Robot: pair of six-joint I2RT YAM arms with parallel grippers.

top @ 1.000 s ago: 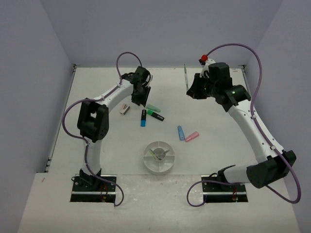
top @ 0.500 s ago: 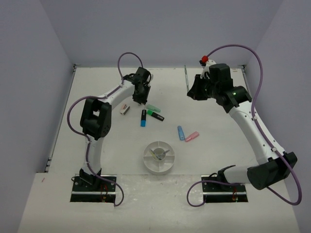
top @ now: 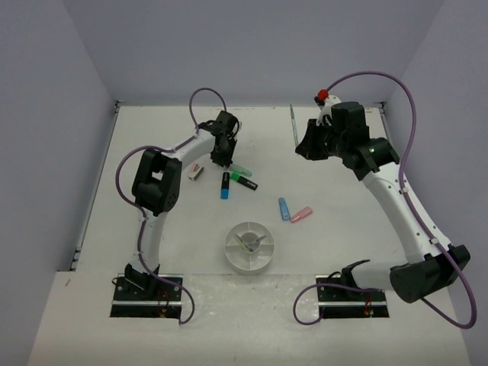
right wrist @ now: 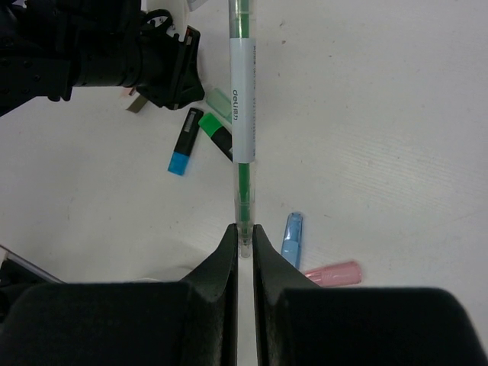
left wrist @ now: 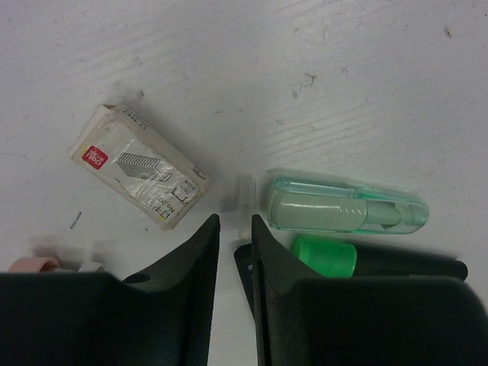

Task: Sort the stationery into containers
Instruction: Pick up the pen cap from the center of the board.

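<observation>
The left arm's elbow has been swinging right and its jaws narrowing; the left gripper (left wrist: 235, 229) is hovering low, just left of centre, between a staple box (left wrist: 141, 177) and a pale green highlighter (left wrist: 347, 210). Its jaws are standing a slit apart at a small clear piece (left wrist: 245, 200) (whether pinching it, I cannot tell). The right gripper (right wrist: 243, 232) is clamping a green pen (right wrist: 242, 114) in the air, far right. The dish (top: 230, 242) is sitting near centre.

left black two-finger gripper (left wrist: 234, 223), upper centre-left, tips down, jaws narrowly apart; right black two-finger gripper (right wrist: 244, 231), upper right, clamped on thin green-and-white pen (right wrist: 242, 114).
</observation>
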